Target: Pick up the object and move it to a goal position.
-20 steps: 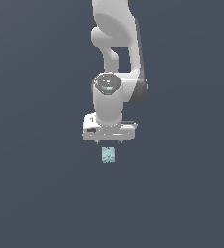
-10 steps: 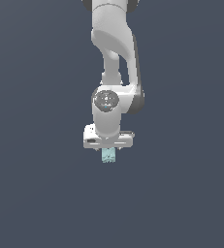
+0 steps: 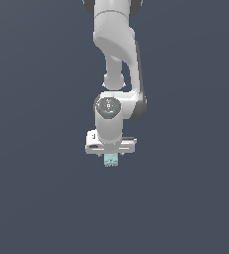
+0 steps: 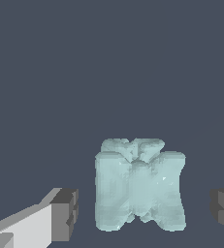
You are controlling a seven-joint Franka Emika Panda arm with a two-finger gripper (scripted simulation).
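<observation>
The block (image 4: 140, 186) sits between the fingers (image 4: 65, 214) — a gap shows on each side, so the gripper (image 3: 110, 155) is spread, grasping nothing. In the exterior view the block (image 3: 110, 160) pokes out just below the hand. It is squat, with no clear long axis — closing straight in should do.

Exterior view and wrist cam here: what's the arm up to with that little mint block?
A white Panda arm reaches straight down over the pale mint block, which sits on the plain dark surface. The gripper is open, with its dark fingertips on either side of the block and a visible gap on both sides. In the exterior view the block peeks out just below the gripper. It is bracketed but not yet gripped or lifted.
</observation>
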